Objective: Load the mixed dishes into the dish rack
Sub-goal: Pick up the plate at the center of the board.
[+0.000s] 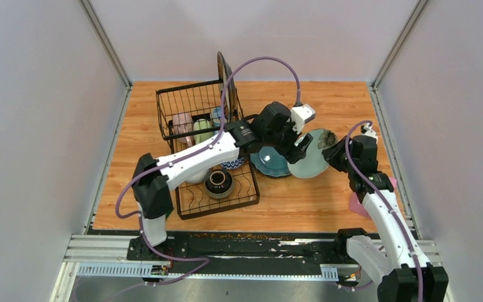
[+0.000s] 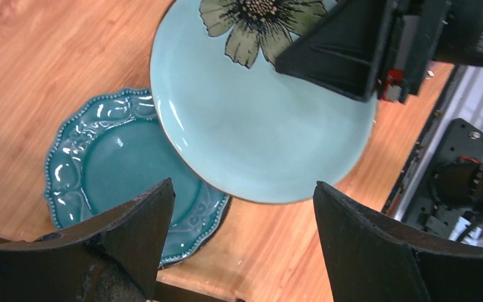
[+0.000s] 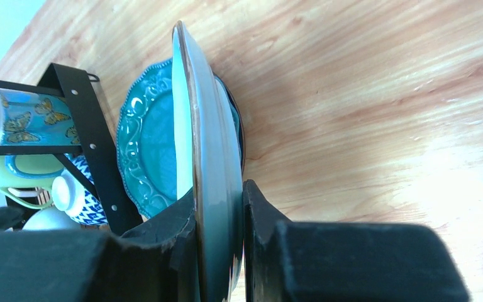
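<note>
Right of the dish rack point(image 1: 185, 104), the right gripper point(image 3: 220, 201) pinches the pale green plate point(image 1: 309, 156) over the teal plate point(image 1: 267, 162); the left gripper point(image 2: 242, 207), spread wide, faces its flat side

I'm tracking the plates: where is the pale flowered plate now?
Top view, right of centre: the pale flowered plate is tilted up, its rim clamped in the right claw, over the teal plate right of the dish rack.

no legible text, no labels, numbers or signs
</note>
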